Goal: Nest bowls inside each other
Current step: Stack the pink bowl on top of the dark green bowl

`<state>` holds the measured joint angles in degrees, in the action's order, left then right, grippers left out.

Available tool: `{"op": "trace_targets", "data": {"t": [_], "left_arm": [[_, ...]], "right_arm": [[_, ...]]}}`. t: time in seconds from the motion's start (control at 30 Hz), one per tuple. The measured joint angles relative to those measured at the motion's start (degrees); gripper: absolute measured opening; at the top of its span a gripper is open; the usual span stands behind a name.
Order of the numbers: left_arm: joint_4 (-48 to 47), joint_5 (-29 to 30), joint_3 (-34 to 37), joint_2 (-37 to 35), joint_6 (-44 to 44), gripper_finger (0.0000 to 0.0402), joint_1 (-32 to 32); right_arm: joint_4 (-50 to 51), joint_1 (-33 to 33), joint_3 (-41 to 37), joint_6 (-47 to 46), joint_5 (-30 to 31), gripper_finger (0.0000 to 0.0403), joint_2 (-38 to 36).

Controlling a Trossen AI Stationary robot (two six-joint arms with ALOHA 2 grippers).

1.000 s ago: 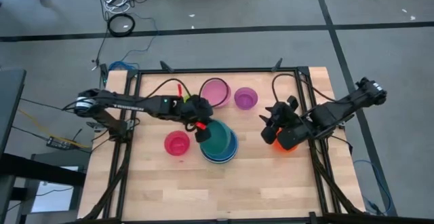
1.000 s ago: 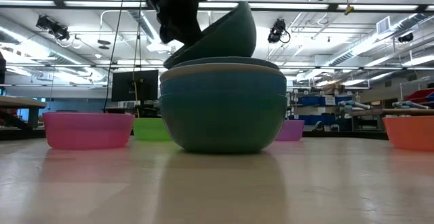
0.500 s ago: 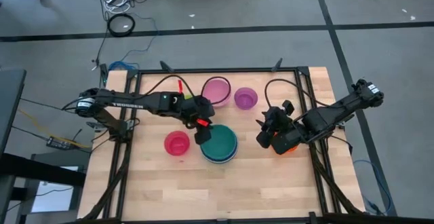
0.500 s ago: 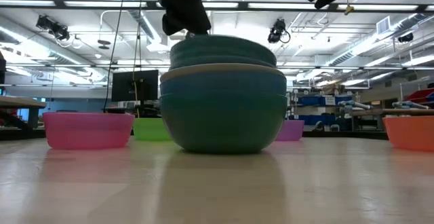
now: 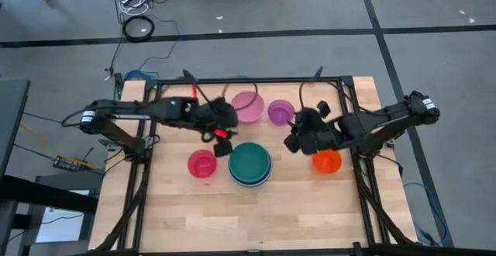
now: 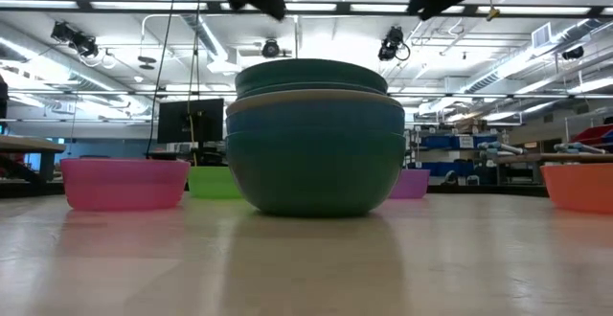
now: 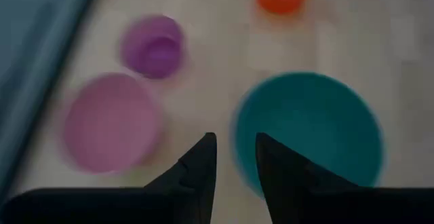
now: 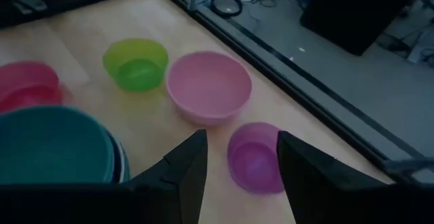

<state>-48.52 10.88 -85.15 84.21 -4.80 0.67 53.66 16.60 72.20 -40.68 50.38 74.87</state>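
A stack of nested bowls [image 5: 249,164] stands mid-table with a teal bowl [image 7: 308,132] on top, sitting level inside the others [image 6: 316,139]. Around it rest a magenta bowl [image 5: 201,164], a pink bowl [image 5: 246,106], a purple bowl [image 5: 280,112], an orange bowl [image 5: 327,161] and a lime green bowl [image 8: 135,63], each on its base. My left gripper [image 5: 222,143] hovers open above the stack's far left rim, with nothing between its fingers [image 7: 236,159]. My right gripper [image 5: 291,141] hangs open in the air between the purple and orange bowls and points at the purple one [image 8: 254,157].
Black frame rails [image 5: 248,80] run along the table's far and side edges. Bare wood lies along the near part of the table [image 5: 248,217]. In the high view the lime green bowl is hidden under my left arm.
My left gripper has let go of the teal bowl, which was tilted on the stack and now sits level in it. That gripper has risen. My right gripper has moved off the orange bowl toward the table's left, nearer the purple bowl.
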Motion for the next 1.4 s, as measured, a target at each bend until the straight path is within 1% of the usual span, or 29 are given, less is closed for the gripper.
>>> {"op": "trace_targets", "data": {"t": [0.1, 0.17, 0.27, 0.4, 0.5, 0.63, 0.7, 0.77, 0.87, 0.93, 1.0, 1.1, 1.23, 1.4], "left_arm": [[-6.8, 6.0, -4.2, -1.7, 1.7, 0.0112, 0.0], [-10.2, 8.5, -6.0, -3.2, 2.4, 0.0112, -0.1], [-13.2, 10.4, -7.2, -6.1, 2.7, 0.0111, -0.1], [-15.5, 11.4, -7.2, -10.2, 0.9, 0.0109, -0.1], [-16.8, 12.0, -7.2, -12.9, -1.1, 0.0108, -0.1], [-17.0, 12.5, -7.2, -15.1, -1.4, 0.0108, -0.1], [-16.9, 12.7, -7.2, -15.4, -1.4, 0.0108, -0.1], [-17.0, 13.0, -7.1, -15.7, -1.4, 0.0108, -0.1], [-17.3, 13.1, -7.1, -15.7, -1.4, 0.0107, 0.0], [-18.2, 13.1, -7.1, -15.7, -1.4, 0.0107, 0.0], [-18.9, 13.1, -7.1, -15.7, -1.4, 0.0107, 0.0], [-19.8, 13.1, -7.1, -15.7, -1.5, 0.0107, 0.0], [-20.7, 13.1, -7.1, -15.7, -1.5, 0.0107, 0.0], [-20.9, 13.1, -7.1, -15.7, -1.5, 0.0107, 0.0]], "right_arm": [[-6.3, -3.6, 0.0, 6.4, -3.0, 0.0164, 0.0], [-10.7, -6.3, 0.0, 10.6, -5.6, 0.0164, 0.0], [-17.0, -11.2, 0.0, 15.7, -10.8, 0.0164, 0.0], [-22.9, -17.9, 0.0, 20.2, -19.7, 0.0164, 1.6], [-27.6, -22.5, 0.1, 21.9, -26.6, 0.0162, 5.2], [-34.5, -27.1, 0.7, 23.3, -35.9, 0.0164, 13.1], [-36.3, -28.5, 3.1, 23.4, -39.8, 0.0168, 17.9], [-36.7, -29.3, 7.0, 23.5, -42.2, 0.0173, 22.9], [-33.6, -30.0, 14.7, 24.3, -45.0, 0.0184, 30.4], [-28.0, -30.3, 20.6, 24.8, -45.6, 0.0193, 35.0], [-21.9, -30.3, 26.8, 24.9, -45.4, 0.0201, 39.0], [-12.6, -30.3, 35.4, 24.9, -43.2, 0.0211, 44.2], [-2.5, -30.1, 44.4, 24.6, -42.5, 0.0212, 49.2], [9.0, -29.7, 52.1, 23.7, -43.4, 0.0208, 53.3]]}}
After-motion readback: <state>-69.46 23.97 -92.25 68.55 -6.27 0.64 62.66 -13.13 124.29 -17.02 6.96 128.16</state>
